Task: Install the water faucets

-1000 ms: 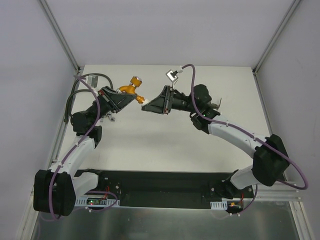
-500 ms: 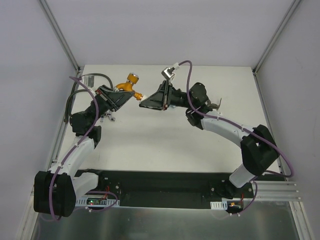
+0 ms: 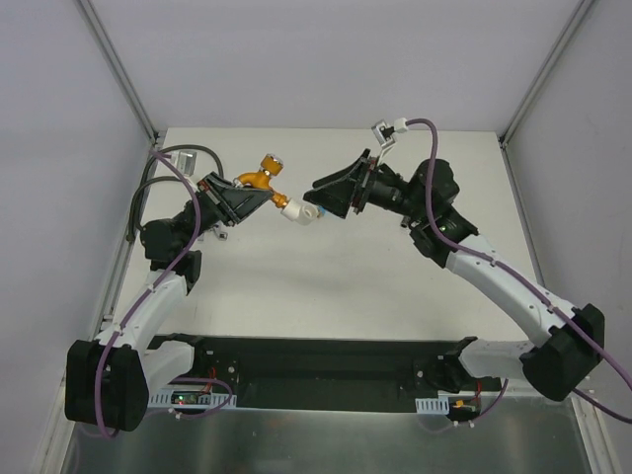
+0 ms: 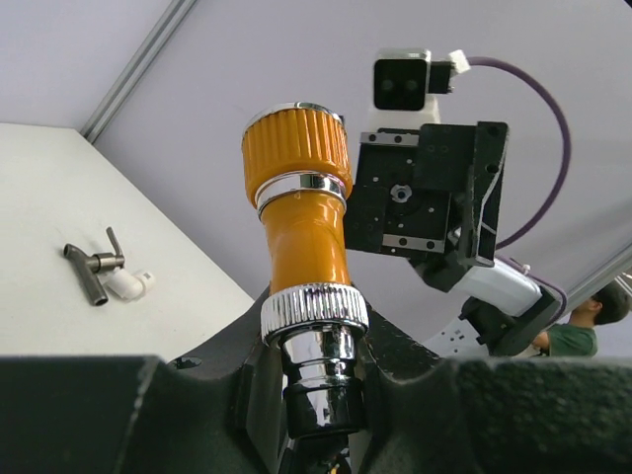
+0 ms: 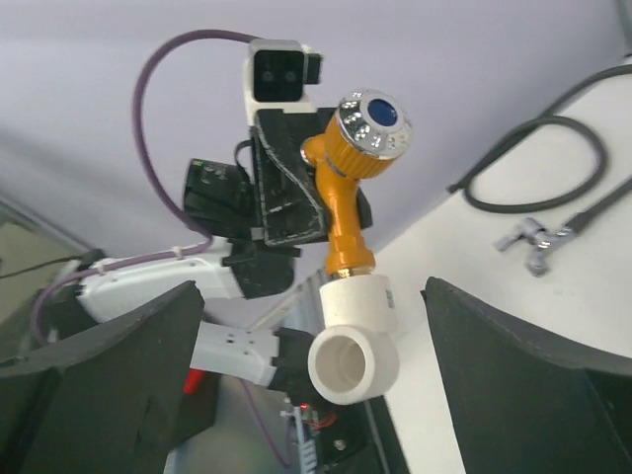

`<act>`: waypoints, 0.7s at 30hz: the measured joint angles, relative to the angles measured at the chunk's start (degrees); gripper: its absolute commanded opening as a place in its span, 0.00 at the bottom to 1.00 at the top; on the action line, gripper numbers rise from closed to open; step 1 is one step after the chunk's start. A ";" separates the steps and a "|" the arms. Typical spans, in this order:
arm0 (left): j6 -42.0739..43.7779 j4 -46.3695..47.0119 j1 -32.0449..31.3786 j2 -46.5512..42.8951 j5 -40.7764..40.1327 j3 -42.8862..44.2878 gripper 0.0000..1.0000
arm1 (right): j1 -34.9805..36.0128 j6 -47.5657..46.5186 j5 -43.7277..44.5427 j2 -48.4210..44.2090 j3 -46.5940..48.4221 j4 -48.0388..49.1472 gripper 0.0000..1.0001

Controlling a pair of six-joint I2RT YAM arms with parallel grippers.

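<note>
The orange water faucet is held above the table, with my left gripper shut on it. In the left wrist view its shiny silver stem sits pinched between the jaws of that gripper. A white elbow fitting hangs on the faucet's threaded end. My right gripper stands open just right of the elbow. Its fingers are spread wide on either side and do not touch it. A dark grey faucet lies on the table beside another white elbow.
A black hose loops along the table's left edge, also seen in the right wrist view as the hose. A small silver fitting lies near it. Grey walls and metal posts ring the white table.
My right gripper has opened, let go of the white elbow and drawn back to the right. The elbow stays on the orange faucet, which my left gripper still holds.
</note>
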 measured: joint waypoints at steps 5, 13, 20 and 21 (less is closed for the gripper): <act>1.25 -3.69 0.00 -0.17 0.02 0.00 0.00 | 1.90 -16.06 9.49 -5.25 0.20 -12.24 0.96; 2.49 -8.74 0.02 -0.17 0.02 0.17 0.00 | 22.32 -51.15 32.26 -7.93 1.09 -21.90 0.97; 2.78 -11.69 0.02 -0.17 0.02 0.63 0.00 | 34.34 -77.02 53.37 -3.89 0.98 -17.79 0.99; 2.78 -11.87 0.02 -0.17 0.00 0.74 0.00 | 34.80 -79.23 55.34 -2.71 0.98 -17.35 0.99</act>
